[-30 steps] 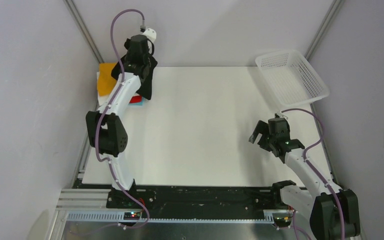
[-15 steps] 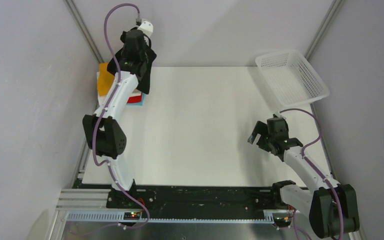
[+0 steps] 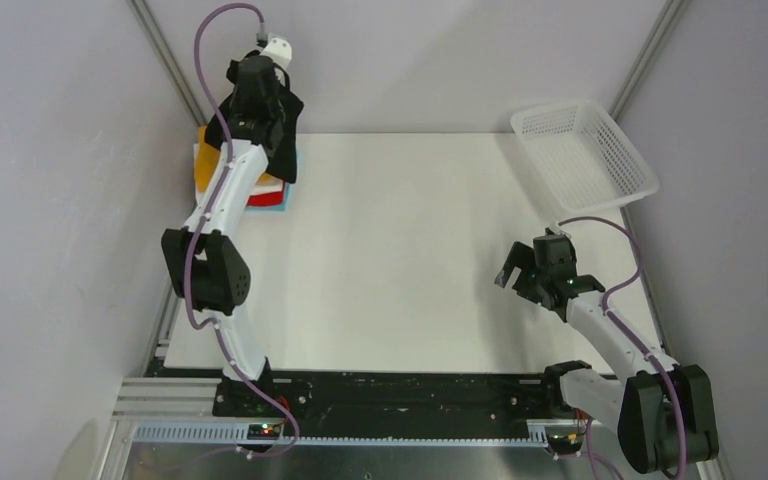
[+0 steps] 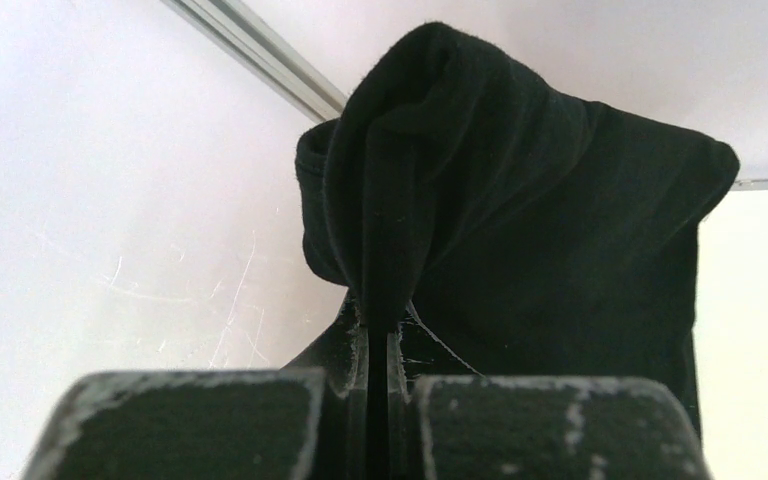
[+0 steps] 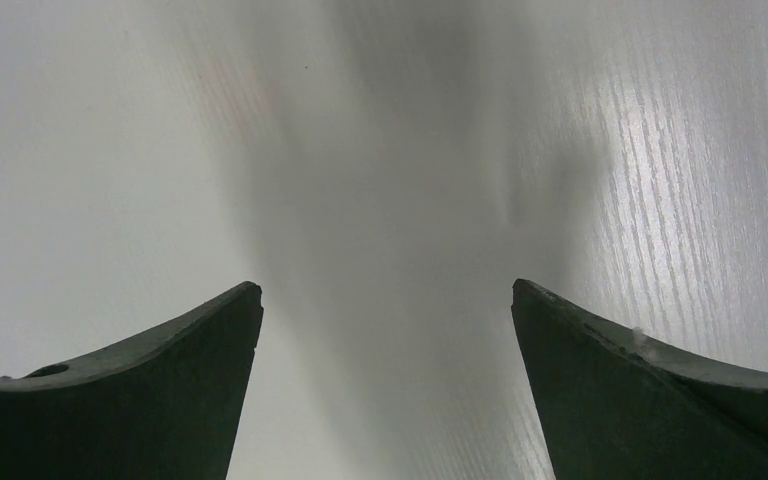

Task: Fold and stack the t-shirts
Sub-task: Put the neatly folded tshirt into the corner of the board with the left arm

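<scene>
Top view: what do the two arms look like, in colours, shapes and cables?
Both the left arm and the right arm have white links, black joints and a purple cable looping alongside. The right gripper has dark, wedge-shaped fingers.

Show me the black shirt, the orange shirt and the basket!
black shirt [image 4: 560, 250]: left wrist view, on the hanging cloth.
orange shirt [image 3: 208, 155]: top view, on its uncovered left part.
basket [image 3: 585, 155]: top view, on its mesh floor.
</scene>
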`<state>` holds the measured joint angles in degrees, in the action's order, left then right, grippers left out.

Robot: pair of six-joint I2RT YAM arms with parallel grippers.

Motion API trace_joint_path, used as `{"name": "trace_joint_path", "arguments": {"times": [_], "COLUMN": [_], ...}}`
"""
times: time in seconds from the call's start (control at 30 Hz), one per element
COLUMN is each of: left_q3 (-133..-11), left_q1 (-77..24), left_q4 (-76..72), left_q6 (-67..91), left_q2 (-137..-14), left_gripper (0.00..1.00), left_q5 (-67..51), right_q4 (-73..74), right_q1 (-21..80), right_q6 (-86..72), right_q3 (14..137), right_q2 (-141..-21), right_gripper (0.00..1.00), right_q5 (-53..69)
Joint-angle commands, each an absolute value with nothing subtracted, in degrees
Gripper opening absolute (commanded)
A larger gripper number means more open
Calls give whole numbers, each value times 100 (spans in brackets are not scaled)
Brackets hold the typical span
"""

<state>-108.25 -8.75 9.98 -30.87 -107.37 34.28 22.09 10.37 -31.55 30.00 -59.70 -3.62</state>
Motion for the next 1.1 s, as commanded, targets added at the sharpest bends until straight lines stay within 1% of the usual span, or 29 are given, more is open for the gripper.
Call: {"name": "trace_joint_path", "arguments": {"times": [0.0,0.3,0.4,0.53,0.67,0.97,1.07], "left_q3": [-10976,-11027,-11246,-11552,-11814,-11611,-11602], "left_q1": [-594,-108,-25,323,489,869,949], "left_q4": [650,647,634,606,561,546,547], "left_q6": [-3006,-2975,-2985,-3020,-3206,-2756,-2728], "left_q2": [-10830,-11435,-11667,-12082,-12409,-12543,-12669], "left_gripper": [0,0,0,0,0,0,0], "left_q5": [3377,2907,2897,2864,3076,2737,2824], "right_q4": [2043,2090,2155,2265,2403,2511,2528], "right_q1": [1018,1021,1021,1033,1034,1030,1041], "right_q6": [-3236,-3401,-3494,-3567,-3598,-3583,-3569], "right_q3": [3006,3009,3011,3012,3042,3339,3422], "right_q2": [-6000,-5834,-5709,-5558,-5469,-5748,-5889], "right_gripper": [99,99,99,100,99,99,99], "right_q5": [-387,-361,-371,-496,-657,-843,-884]}}
